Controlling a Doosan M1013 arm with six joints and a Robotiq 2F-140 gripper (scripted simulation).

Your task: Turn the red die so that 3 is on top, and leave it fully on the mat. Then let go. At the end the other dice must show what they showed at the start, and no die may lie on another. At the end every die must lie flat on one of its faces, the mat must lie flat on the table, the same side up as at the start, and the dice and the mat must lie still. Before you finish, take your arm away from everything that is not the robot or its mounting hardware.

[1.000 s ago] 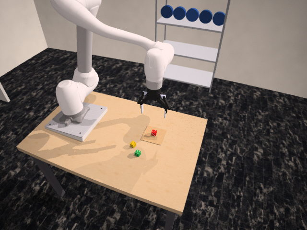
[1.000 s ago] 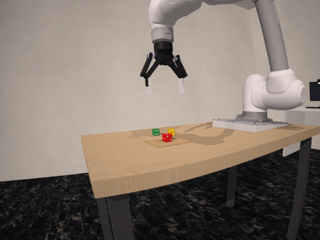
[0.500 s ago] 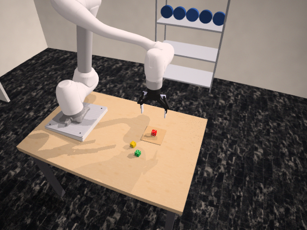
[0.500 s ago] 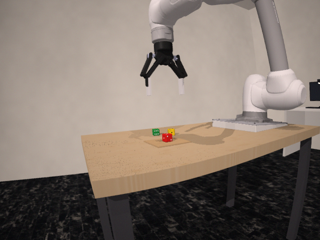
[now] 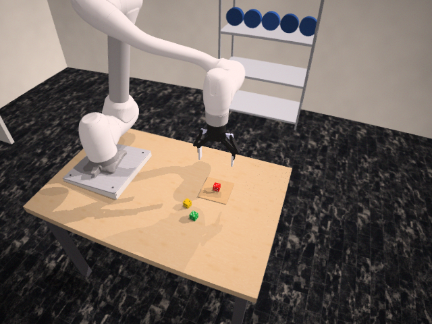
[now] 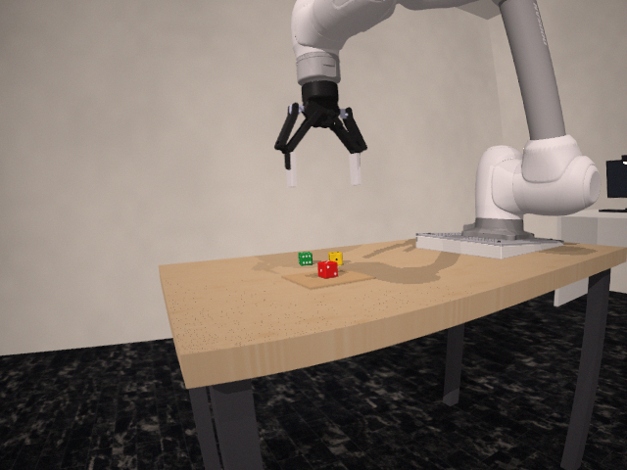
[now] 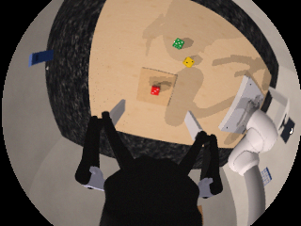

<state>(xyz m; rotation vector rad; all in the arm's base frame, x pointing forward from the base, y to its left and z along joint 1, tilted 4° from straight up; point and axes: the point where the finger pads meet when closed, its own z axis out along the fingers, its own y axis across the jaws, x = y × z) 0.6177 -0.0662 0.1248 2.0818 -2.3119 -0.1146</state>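
Nearest to you in the exterior view, the red die [image 6: 327, 268] sits flat on the thin brown mat [image 6: 349, 277], fully inside its edges and close to the middle. Nothing else lies on the mat. The mat lies flat on the wooden table [image 6: 243, 313], with its corners turned somewhat against the table's edges. The die is a small cube, so it has no long axis; you see it turned so that one vertical edge faces you, with two side faces showing. It is bright red with white pips, and from above the top face looks to carry few pips, but you cannot read the count at this size.

Just behind the mat you find the yellow die [image 6: 335, 258], off the mat and near its far edge, and to its left the green die [image 6: 305, 258], whose facing side shows six white pips. Both lie flat on the table, apart from each other and from the red one.

High over the mat you see the gripper [image 6: 322, 174], pointing straight down with its fingers spread wide and nothing between them, well above the dice.
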